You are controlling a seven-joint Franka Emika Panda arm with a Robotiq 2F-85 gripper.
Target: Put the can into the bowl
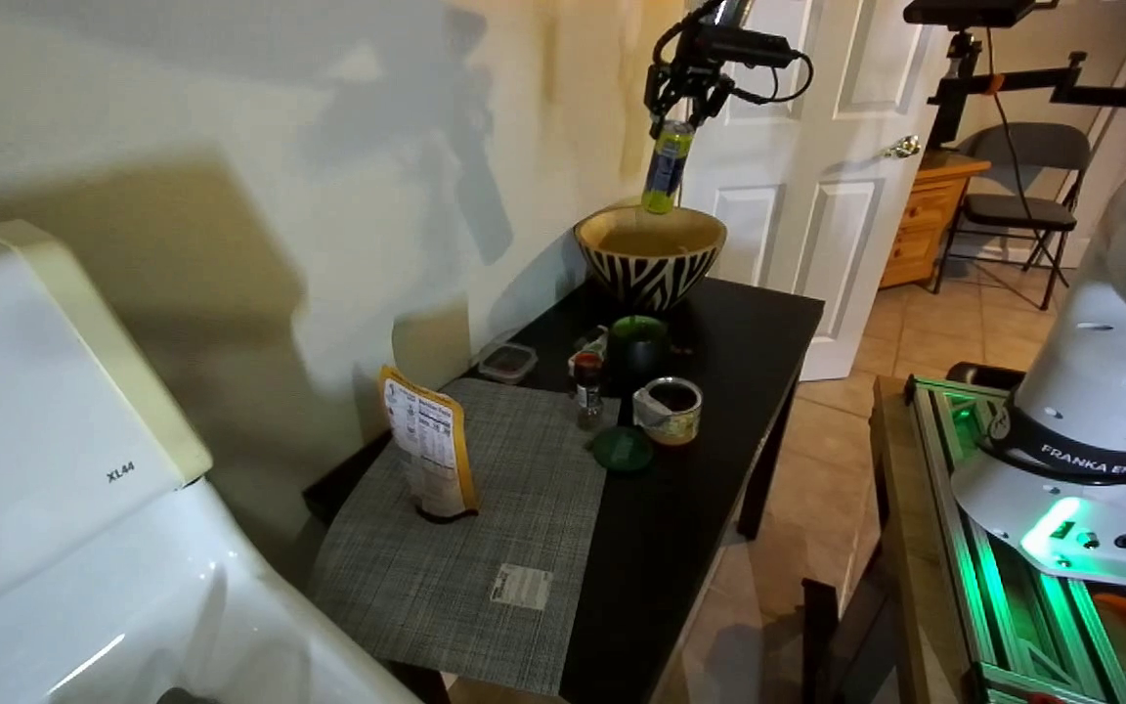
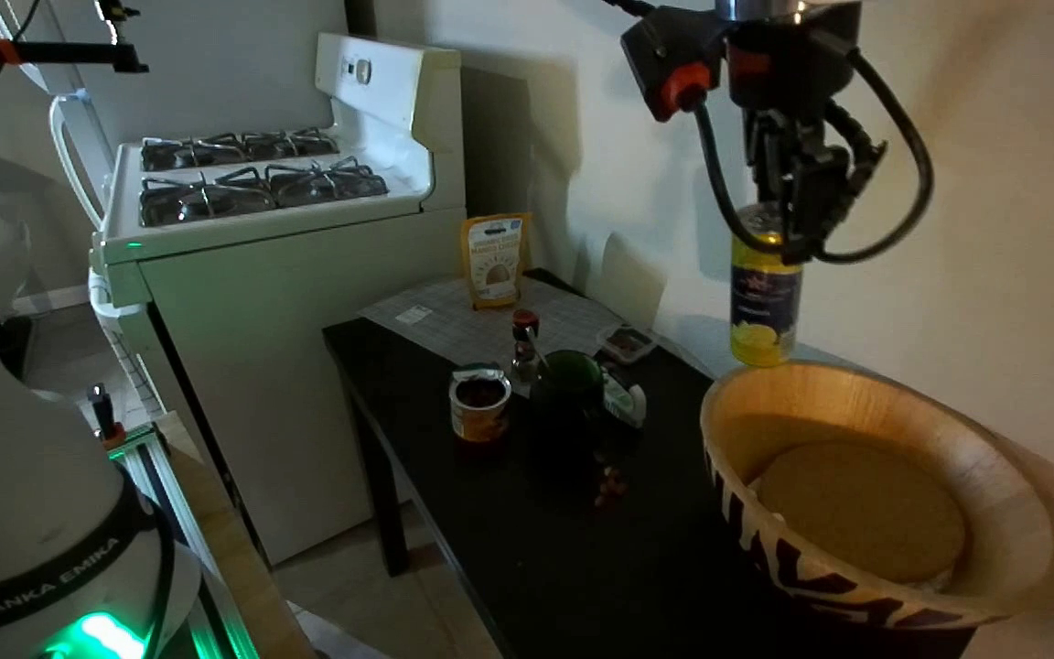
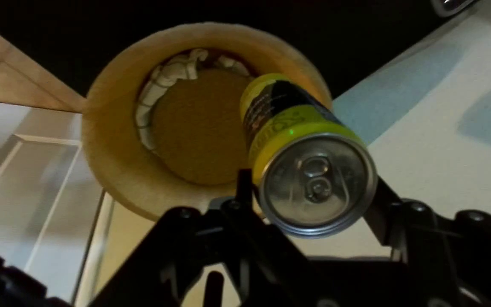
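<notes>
The black Robotiq gripper (image 3: 311,194) points downward, its fingers (image 3: 244,187) pinching the yellow-green drink can (image 3: 281,113) near the lidded end. The can hangs below the gripper, tilted slightly in an exterior view, and over the zebra-striped wooden bowl (image 1: 653,284), close to the rim. How much of a gap parts the can's base from that rim cannot be told.

Only the wrist view shows the can's silver top (image 3: 290,187) and its pull tab (image 3: 317,177) clearly. It also looks down into the bowl, where a pale folded band (image 3: 160,85) curves beside a flat tan disc (image 3: 203,132). In an exterior view a dark green lid (image 1: 623,449) lies near an opened tin (image 1: 671,416). In an exterior view the upright mango pouch (image 2: 495,261) turns its lettered front to the camera, and the burners of the gas stove (image 2: 307,366) are visible.

The arm's wrist (image 1: 732,14) reaches down from the top edge in both exterior views; the links between it and the white Franka base (image 1: 1081,372) run outside the frame. That base, its light glowing green, stands well apart from the black table (image 1: 739,342) carrying the bowl.
</notes>
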